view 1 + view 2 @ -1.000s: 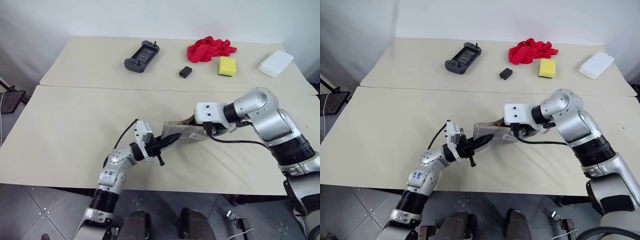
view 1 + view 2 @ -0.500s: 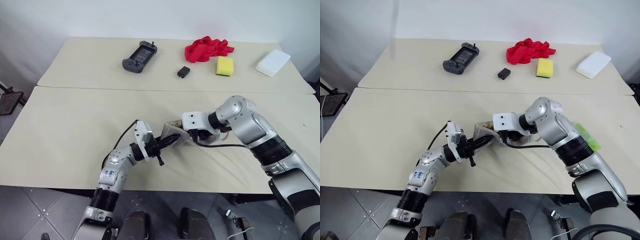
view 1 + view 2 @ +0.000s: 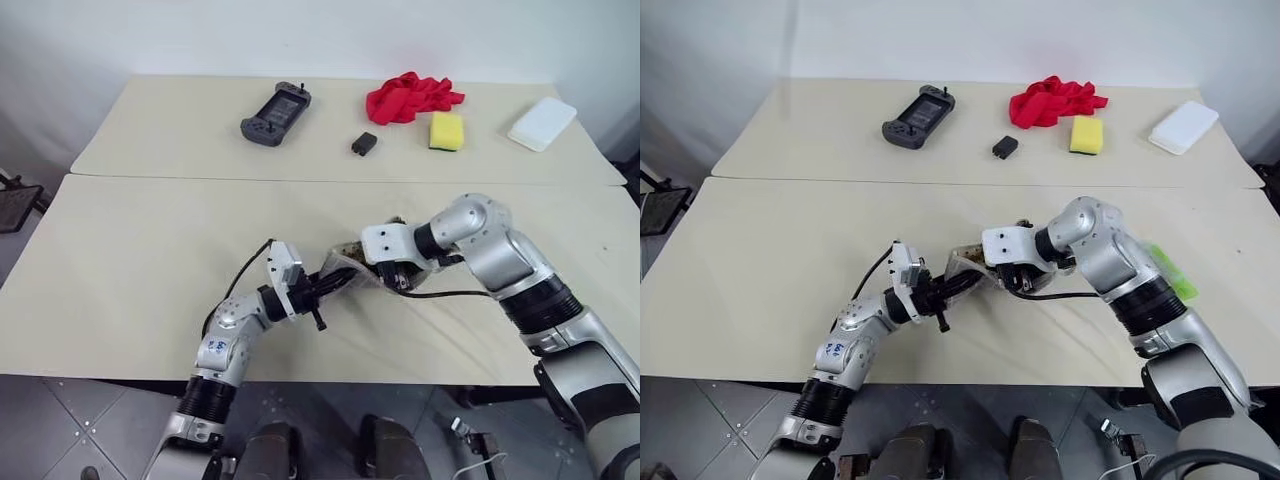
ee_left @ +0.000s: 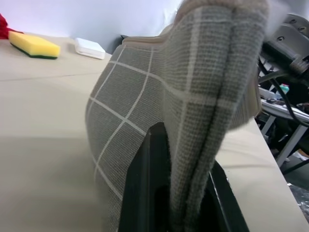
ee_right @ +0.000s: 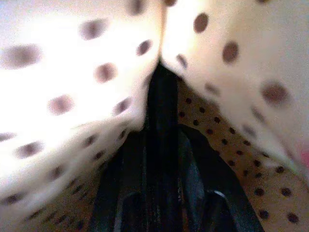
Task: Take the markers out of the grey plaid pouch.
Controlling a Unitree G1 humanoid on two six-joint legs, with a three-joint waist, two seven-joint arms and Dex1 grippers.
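The grey plaid pouch (image 3: 348, 268) is held up off the near table, between my two arms. My left gripper (image 3: 332, 281) is shut on its near end; in the left wrist view the black fingers (image 4: 149, 159) pinch a fold of the plaid fabric (image 4: 145, 92). My right gripper (image 3: 392, 268) reaches down into the pouch's open mouth, and the right wrist view has the tan dotted lining (image 5: 72, 72) all around it. A pale green marker (image 3: 1170, 272) lies on the table just right of my right forearm. A pink-red patch (image 5: 304, 157) peeks out at the lining's edge.
On the far table lie a black game controller (image 3: 274, 101), a small black box (image 3: 364, 143), a bright red cloth (image 3: 410, 96), a yellow sponge (image 3: 446, 130) and a white box (image 3: 541, 122). A seam (image 3: 200, 178) divides the two tables.
My right gripper has pushed leftward and down into the pouch's mouth, and the pouch has bunched up shorter. The left gripper keeps its hold in place. The camera has shifted slightly.
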